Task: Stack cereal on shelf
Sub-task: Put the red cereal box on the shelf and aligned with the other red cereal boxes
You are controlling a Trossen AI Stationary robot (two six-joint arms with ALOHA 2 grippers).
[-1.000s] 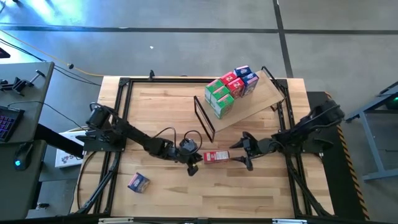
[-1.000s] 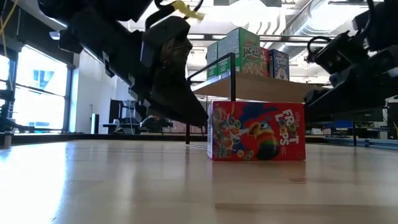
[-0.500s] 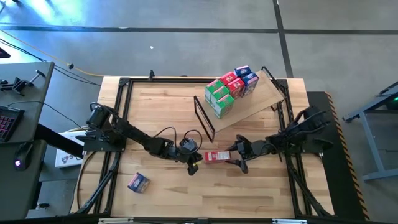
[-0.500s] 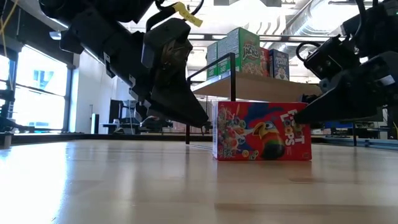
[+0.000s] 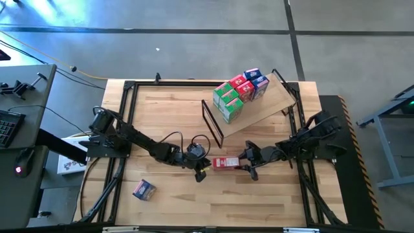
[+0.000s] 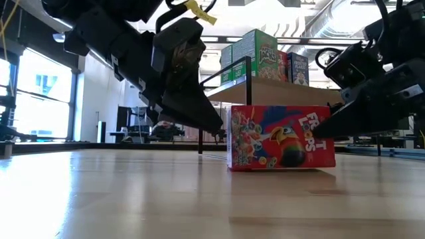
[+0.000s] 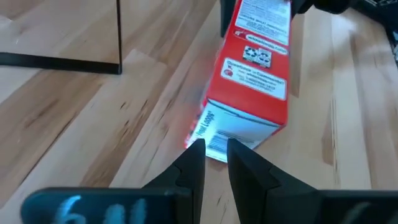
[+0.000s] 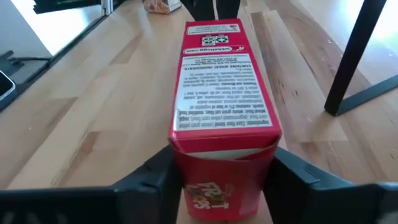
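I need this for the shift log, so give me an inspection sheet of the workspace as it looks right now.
Surface: wooden table, black frame along its edges.
Job's things: red cereal box on the table; blue cereal box alone near the front left; seven boxes on the tilted shelf.
Clutter: nothing seen.
Grippers: right gripper straddles the red box, fingers at both sides; left gripper nearly shut, tips at the box's other end.
Cables: black cable looped at the left arm.
Surroundings: desk with keyboard beside the table.

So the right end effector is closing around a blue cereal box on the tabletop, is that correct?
Not quite: the box that the right end effector is closing around on the tabletop is red, not blue, as the right wrist view shows.
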